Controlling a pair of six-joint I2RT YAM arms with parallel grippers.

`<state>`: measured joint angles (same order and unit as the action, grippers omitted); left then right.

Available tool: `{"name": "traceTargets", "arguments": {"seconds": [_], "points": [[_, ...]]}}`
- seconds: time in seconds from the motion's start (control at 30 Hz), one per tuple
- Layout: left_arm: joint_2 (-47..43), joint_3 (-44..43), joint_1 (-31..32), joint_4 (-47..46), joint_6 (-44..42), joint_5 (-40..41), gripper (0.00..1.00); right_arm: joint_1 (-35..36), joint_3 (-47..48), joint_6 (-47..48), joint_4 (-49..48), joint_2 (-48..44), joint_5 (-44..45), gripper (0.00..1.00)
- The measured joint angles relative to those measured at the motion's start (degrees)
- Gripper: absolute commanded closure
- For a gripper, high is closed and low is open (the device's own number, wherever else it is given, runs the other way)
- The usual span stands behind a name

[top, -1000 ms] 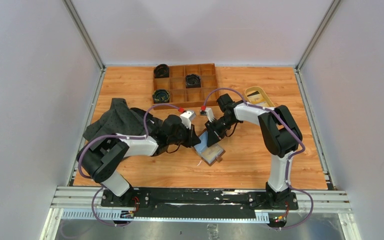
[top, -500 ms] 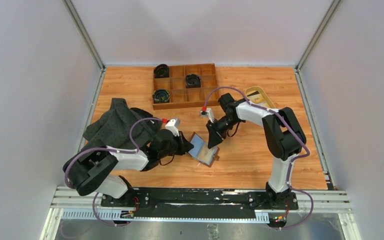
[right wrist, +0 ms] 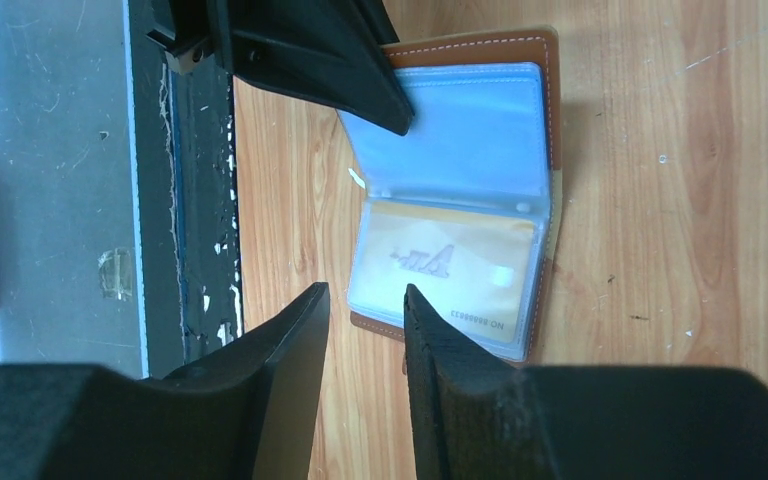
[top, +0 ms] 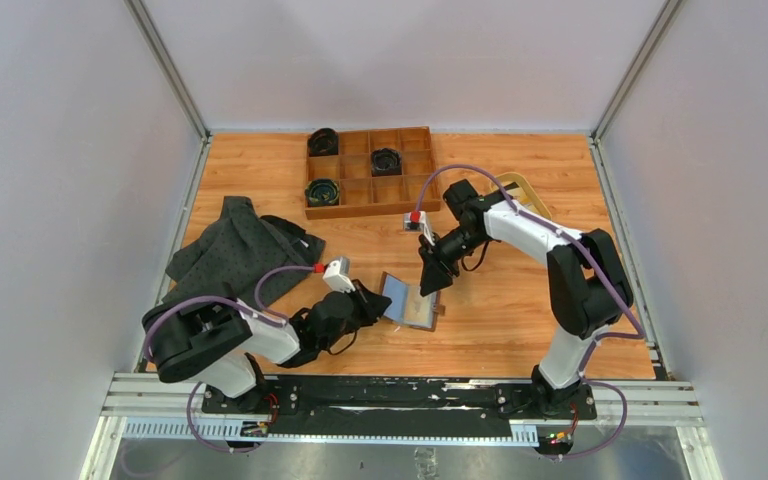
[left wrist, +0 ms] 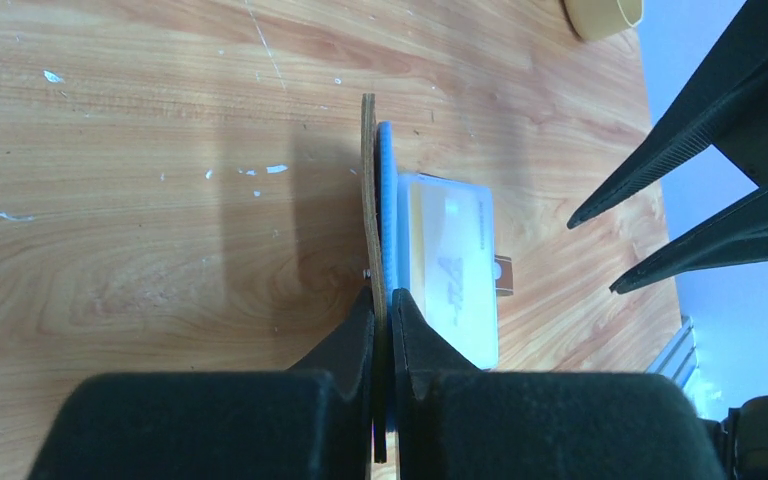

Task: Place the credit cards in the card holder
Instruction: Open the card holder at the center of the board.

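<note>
From above, one brown leather folding card holder [top: 407,302] lies open on the wooden table [top: 520,320], with bare wood around it, the left gripper [top: 372,303] at its left edge and the right gripper [top: 430,282] above. Left wrist: jaws pinched tight on its upright flap. Right wrist: jaws slightly parted, empty, over one sleeved yellow-gold plastic card [right wrist: 450,265]; more cards cannot be made out.

The top external view looks down from above and behind over the whole counter [top: 520,335]. Both wrist views closely face the card holder [right wrist: 480,130], shared by all.
</note>
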<state>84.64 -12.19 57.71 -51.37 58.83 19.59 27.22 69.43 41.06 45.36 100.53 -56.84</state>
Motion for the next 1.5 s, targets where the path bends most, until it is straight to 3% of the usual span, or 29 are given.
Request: {"name": "traceTargets", "arguments": {"seconds": [0.37, 0.73, 0.97, 1.13, 1.5], "points": [[1.0, 0.3, 6.6, -2.1, 2.8, 10.5, 1.00, -0.4, 0.0, 1.8, 1.0, -0.5, 2.8, 0.66], [5.1, 0.4, 8.9, -5.5, 6.5, 16.0, 1.00, -0.3, 0.0, 0.7, 0.9, 4.3, 5.0, 0.72], [7.2, 2.8, 8.9, -10.6, 8.0, 17.4, 0.63, -0.3, 0.2, -3.8, -0.5, 9.5, 7.8, 0.74], [4.7, 3.7, 9.0, -9.2, 7.6, 18.7, 0.43, -0.2, 0.5, -5.3, -0.6, 9.5, 8.2, 0.74], [-10.3, 3.7, 9.1, 1.0, 1.6, 20.7, 0.32, -0.2, 0.5, -2.8, 0.3, 7.2, 4.2, 0.73]]}}
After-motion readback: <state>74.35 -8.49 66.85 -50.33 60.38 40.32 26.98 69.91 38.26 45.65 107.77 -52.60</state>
